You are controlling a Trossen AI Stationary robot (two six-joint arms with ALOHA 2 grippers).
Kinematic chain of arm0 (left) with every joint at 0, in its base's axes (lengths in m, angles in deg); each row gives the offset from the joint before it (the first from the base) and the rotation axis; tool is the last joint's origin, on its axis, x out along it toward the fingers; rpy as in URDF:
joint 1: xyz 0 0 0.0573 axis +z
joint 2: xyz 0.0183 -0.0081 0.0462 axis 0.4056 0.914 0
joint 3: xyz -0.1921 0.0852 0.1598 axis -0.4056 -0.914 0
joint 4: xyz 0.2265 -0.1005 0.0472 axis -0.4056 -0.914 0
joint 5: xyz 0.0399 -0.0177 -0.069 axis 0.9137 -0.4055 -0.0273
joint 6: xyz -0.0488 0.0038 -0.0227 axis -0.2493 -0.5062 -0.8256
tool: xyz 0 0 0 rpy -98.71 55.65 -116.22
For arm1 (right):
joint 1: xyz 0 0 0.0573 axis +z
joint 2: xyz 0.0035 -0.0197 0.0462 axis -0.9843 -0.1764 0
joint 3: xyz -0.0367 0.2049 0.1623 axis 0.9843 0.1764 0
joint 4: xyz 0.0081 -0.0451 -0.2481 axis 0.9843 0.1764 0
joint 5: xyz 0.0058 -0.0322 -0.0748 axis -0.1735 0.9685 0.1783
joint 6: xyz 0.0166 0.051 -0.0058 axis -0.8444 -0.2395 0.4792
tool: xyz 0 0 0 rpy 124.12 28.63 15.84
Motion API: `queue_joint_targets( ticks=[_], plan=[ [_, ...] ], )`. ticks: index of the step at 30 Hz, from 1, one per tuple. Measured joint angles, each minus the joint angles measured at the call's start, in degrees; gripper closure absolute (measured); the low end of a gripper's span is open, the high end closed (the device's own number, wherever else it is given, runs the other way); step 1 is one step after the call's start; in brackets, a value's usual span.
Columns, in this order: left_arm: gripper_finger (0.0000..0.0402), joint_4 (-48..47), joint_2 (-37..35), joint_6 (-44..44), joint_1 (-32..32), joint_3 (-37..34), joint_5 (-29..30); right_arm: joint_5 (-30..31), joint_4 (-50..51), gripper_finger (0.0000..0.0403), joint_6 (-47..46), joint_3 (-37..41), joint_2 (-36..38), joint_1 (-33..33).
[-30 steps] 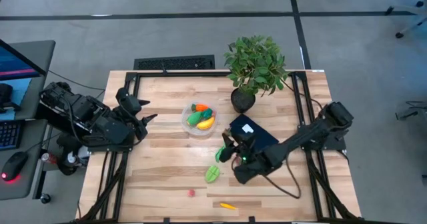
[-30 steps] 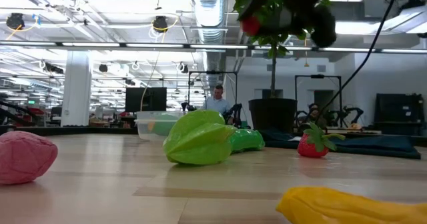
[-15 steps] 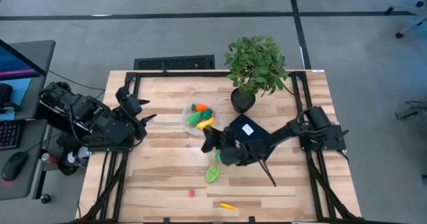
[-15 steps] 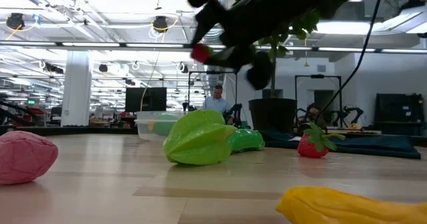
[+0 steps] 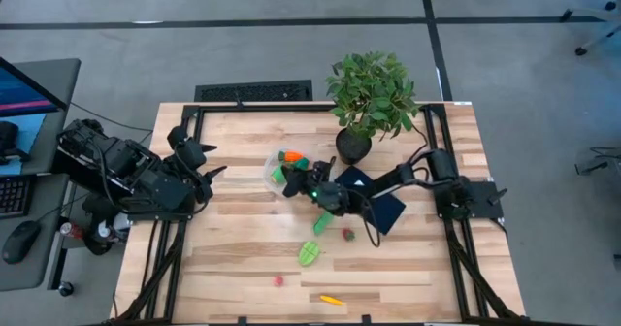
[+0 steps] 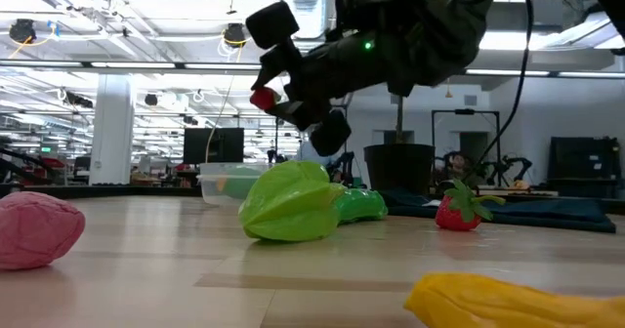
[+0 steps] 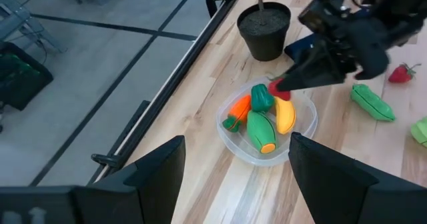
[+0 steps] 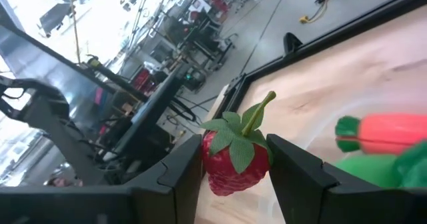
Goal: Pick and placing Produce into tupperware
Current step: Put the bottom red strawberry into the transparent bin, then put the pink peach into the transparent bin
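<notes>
My right gripper (image 5: 305, 179) is shut on a red strawberry (image 8: 233, 163) with a green leaf cap and hovers above the tupperware (image 5: 277, 182), a round clear container on the table's middle. Inside lie a carrot (image 7: 238, 109), a green pepper (image 7: 261, 97), a banana (image 7: 285, 115) and a cucumber (image 7: 261, 131). On the wood rest a green star-shaped piece (image 5: 309, 254), a cucumber (image 5: 322, 223), a second strawberry (image 5: 347, 234), a small pink piece (image 5: 278, 280) and a yellow-orange piece (image 5: 332, 299). My left gripper (image 5: 212, 167) waits open at the table's left side. My right gripper pinches the strawberry's red body (image 8: 215, 175) between its two fingers (image 8: 180, 174), one on each side. The fingers reach roughly level from the table's right side, slanting a little down. The berry is lifted clear above the container, its leaf cap (image 8: 235, 134) facing back toward the wrist.
A leafy potted plant (image 5: 369, 98) stands at the far edge, just right of the container. A dark blue flat rectangle (image 5: 380, 208) with a white label lies under the right arm. Bare wood stretches along the table's left and near-left parts.
My right gripper has carried the strawberry from above the blue rectangle toward the table's far left, ending over the container, and has come lower. It has stayed shut on the berry. The produce on the table has kept its place.
</notes>
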State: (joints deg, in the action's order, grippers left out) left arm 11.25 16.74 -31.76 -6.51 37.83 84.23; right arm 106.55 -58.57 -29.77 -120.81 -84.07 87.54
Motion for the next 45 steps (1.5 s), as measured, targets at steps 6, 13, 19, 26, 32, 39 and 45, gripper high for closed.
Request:
queue_joint_targets(
  ticks=[6,13,19,26,32,39,45],
  plan=[
    [0.0145,0.02,0.0,0.0,0.01,0.0,0.0,-3.75,0.1,0.0252,1.18,0.0,0.0,-1.73],
    [0.0145,0.0,0.0,0.0,-0.01,0.0,0.11,-5.21,0.46,0.025,2.2,0.0,0.02,-1.96],
    [0.0145,-0.21,0.0,0.0,0.01,0.0,0.35,-5.97,0.58,0.0244,4.44,0.0,0.04,-1.83],
    [0.0145,-0.33,0.0,0.0,0.01,0.0,0.37,-5.94,1.87,0.0241,4.74,0.0,0.09,-1.74],
    [0.0145,-0.35,0.0,0.23,0.01,0.0,0.43,-5.86,1.93,0.0229,7.24,0.0,0.26,-1.74],
    [0.0145,-0.36,-0.02,0.52,0.0,0.0,1.47,-5.81,4.3,0.0215,10.56,-0.04,2.7,-1.84],
    [0.0145,-0.35,0.0,0.52,0.0,0.0,1.65,-5.8,6.38,0.0215,10.86,-0.04,4.07,-2.21]
  ],
)
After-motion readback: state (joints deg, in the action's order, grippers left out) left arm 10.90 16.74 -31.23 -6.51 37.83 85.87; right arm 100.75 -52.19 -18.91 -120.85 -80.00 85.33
